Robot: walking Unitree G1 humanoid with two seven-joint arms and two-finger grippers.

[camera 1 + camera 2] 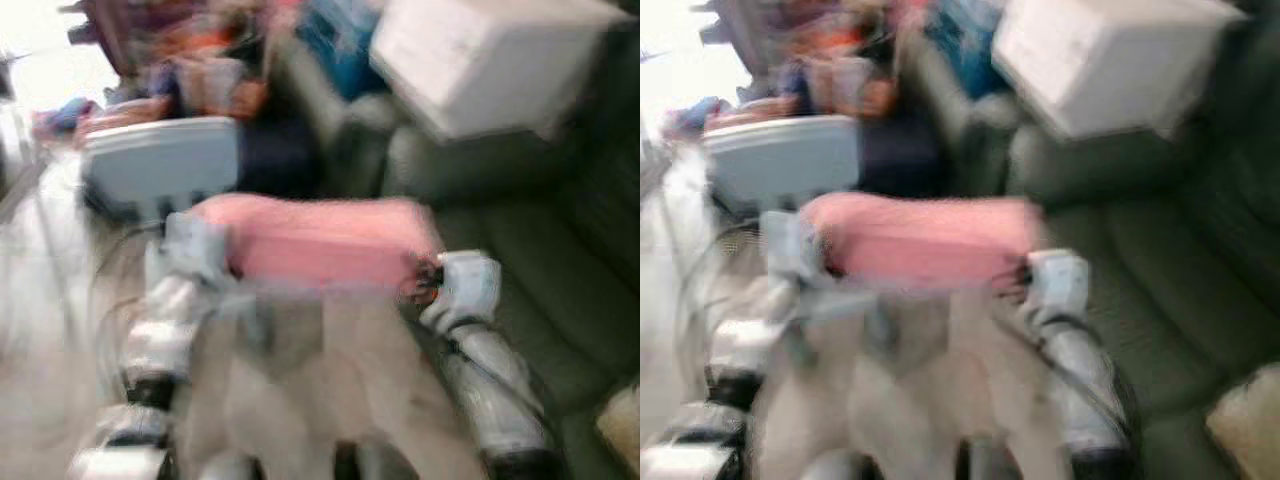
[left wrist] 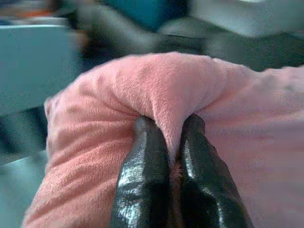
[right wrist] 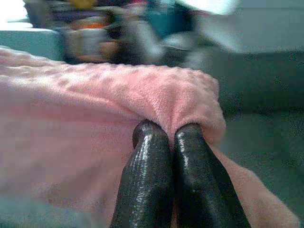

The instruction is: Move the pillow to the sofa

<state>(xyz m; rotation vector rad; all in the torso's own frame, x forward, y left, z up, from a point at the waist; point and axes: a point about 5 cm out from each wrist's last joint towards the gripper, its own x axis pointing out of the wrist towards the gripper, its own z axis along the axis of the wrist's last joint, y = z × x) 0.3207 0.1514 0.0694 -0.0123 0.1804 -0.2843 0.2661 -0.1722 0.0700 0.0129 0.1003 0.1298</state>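
Pink pillow [image 1: 320, 240], carried level beside dark sofa [image 1: 540, 270]; left gripper [image 2: 170, 156] and right gripper [image 3: 171, 142] each pinching an end fold.

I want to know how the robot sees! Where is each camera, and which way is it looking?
Left eye view: on the head, looking down at the pink pillow carried before the dark sofa; both silver arms show.
Right eye view: beside it, same scene.
Left wrist view: along the left gripper, jaws pinching a pillow fold.
Right wrist view: along the right gripper, pinching the pillow's other end.
All four views share the pillow.
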